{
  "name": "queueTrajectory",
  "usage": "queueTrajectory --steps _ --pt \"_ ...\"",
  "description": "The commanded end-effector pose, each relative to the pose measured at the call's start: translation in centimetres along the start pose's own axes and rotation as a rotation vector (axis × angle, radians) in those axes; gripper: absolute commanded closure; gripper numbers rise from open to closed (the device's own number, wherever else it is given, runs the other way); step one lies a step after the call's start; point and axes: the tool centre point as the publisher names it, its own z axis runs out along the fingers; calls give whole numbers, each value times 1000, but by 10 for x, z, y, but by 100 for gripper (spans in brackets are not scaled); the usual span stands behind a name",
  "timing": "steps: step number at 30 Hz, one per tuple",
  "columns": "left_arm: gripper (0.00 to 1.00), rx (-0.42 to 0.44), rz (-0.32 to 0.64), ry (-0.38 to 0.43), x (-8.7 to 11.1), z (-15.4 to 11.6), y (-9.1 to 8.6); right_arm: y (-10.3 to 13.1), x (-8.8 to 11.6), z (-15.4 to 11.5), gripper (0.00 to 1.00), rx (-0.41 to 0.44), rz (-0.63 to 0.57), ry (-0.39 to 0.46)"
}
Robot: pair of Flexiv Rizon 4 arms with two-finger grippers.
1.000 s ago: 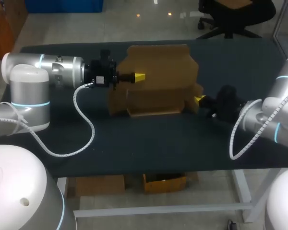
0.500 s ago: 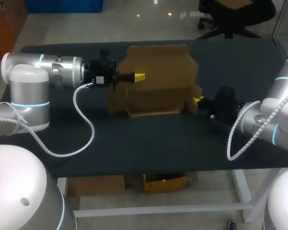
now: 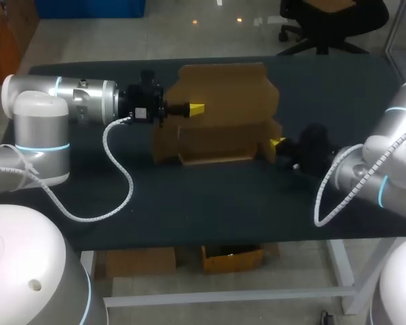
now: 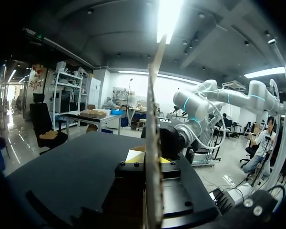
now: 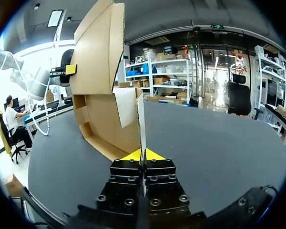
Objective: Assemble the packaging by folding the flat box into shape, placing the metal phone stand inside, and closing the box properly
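Head view: half-folded cardboard box (image 3: 220, 139) sits mid table (image 3: 189, 203), back panel (image 3: 223, 88) upright, w/ left gripper (image 3: 197, 108) at the panel's left part & right gripper (image 3: 277, 142) at the box's right end; can't judge the grip from there. Left wrist view adds that the panel runs edge-on betw. the yellow tips, both fingers pinching it. Right wrist view adds a thin side flap (image 5: 141, 119) pinched betw. its near-closed tips, rest of box just ahead.

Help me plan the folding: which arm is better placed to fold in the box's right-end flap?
Right, likely. The right end effector is shut on that flap; the left end effector is across the box, shut on the tall panel.
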Motion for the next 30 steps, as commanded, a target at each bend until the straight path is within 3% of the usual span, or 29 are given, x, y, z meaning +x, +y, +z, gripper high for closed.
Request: queueTrajectory --steps 1,16,26,30 --pt "100 0 0 3 0 0 3 0 6 7 94 0 -2 -33" --pt "100 0 0 3 0 0 3 0 17 13 88 0 6 -63" --pt "100 0 0 3 0 0 3 -3 29 15 88 15 7 -133" --pt "100 0 0 3 0 0 3 -3 33 18 83 27 -1 -161"
